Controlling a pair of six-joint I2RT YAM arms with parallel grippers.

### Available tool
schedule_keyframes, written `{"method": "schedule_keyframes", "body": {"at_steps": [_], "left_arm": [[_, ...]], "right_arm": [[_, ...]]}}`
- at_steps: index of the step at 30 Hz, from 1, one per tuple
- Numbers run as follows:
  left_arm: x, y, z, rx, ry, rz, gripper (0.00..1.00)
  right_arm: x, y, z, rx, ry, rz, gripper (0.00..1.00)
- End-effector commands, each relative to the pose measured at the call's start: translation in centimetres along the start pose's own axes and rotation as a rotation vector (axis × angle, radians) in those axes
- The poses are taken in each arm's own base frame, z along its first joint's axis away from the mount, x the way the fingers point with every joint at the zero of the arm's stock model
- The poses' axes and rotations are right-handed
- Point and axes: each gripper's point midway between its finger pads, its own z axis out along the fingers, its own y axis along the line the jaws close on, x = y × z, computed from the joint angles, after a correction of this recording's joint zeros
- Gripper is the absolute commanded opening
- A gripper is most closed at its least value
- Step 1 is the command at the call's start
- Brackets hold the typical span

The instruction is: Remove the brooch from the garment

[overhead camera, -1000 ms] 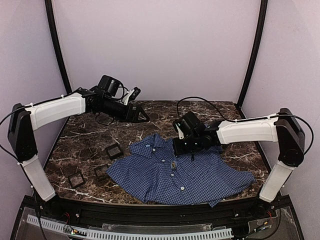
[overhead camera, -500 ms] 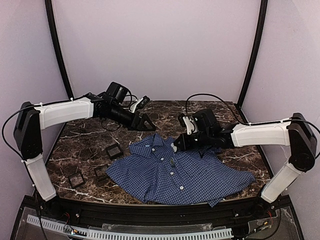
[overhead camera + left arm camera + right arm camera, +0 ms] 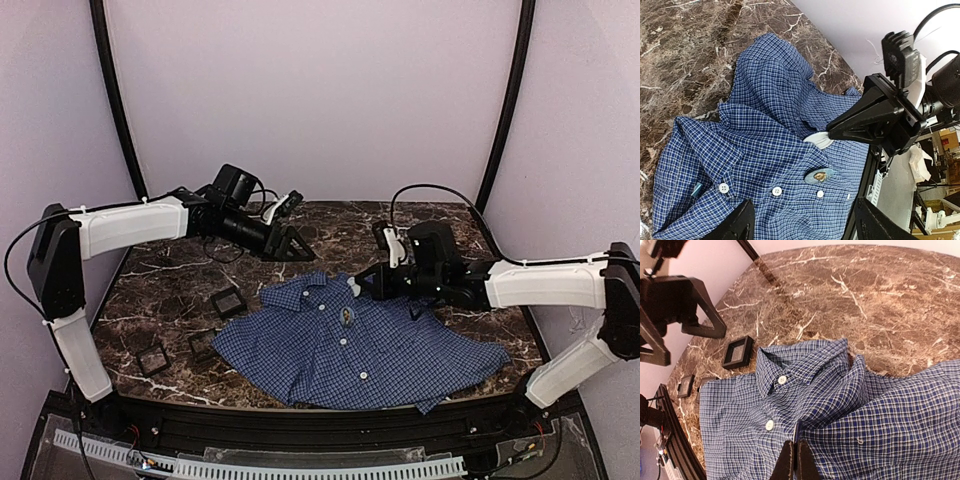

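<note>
We took the checked shirt (image 3: 380, 350) as our landmark; it lay rumpled on the marble table (image 3: 170, 280), collar toward the far side. The brooch (image 3: 820, 175) sat pinned on the shirt's front, just beside the line of white buttons (image 3: 776, 190) and below the collar. From the left wrist it read as a small oval with a bluish rim and a brownish figure that we could not make out. From above, the brooch (image 3: 346, 317) was only a dark speck.

The right gripper (image 3: 360, 286) reached over the shirt's right shoulder, its jaws pressed together and its tips down at a fold near the collar. In its own view the fingers (image 3: 787, 465) covered the contact point. We could not tell whether cloth was caught between them, and the shirt's lower front ran off the frame.

The left gripper (image 3: 292, 238) hung beyond the shirt's collar, well apart from the cloth. Its fingers (image 3: 742, 222), cut off at the picture's bottom edge, stood wide with nothing between them.

Three black square trays (image 3: 229, 301) lay left of the shirt, their contents too small to tell.
</note>
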Motion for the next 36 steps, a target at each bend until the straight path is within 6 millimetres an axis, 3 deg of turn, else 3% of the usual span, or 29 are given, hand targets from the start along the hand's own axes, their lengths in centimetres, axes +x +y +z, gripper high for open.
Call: {"method": "schedule_keyframes", "body": {"at_steps": [1,10,19,22,27,29,36], "left_arm": [[0.0,-1.9,0.0,0.097,-0.023,-0.014,0.7],[-1.0,-4.3,-0.9,0.203,-0.078,-0.008,0.69],[-1.3,-4.9,-1.4,0.213,-0.095,0.001,0.69],[-1.2,-4.4,-1.3,0.18,-0.1,0.012,0.69],[-1.0,-0.5,-1.0,-0.039,-0.111,0.057,0.75],[-1.0,0.1,-0.8,-0.086,-0.11,0.089,0.78],[-1.5,-0.7,0.8,-0.066,-0.129,0.132,0.84]], "right_arm": [[-3.1,0.4,-2.4,0.015,-0.207,0.007,0.0],[-5.9,2.7,-4.6,0.135,-0.435,-0.161,0.0],[-8.4,3.6,-4.2,0.258,-0.606,-0.232,0.0],[-9.1,4.3,-4.0,0.28,-0.636,-0.263,0.0],[-9.9,5.9,-4.2,0.223,-0.648,-0.264,0.0],[-9.9,6.3,-4.2,0.194,-0.642,-0.254,0.0],[-9.1,6.6,-4.6,0.151,-0.622,-0.238,0.0]]}}
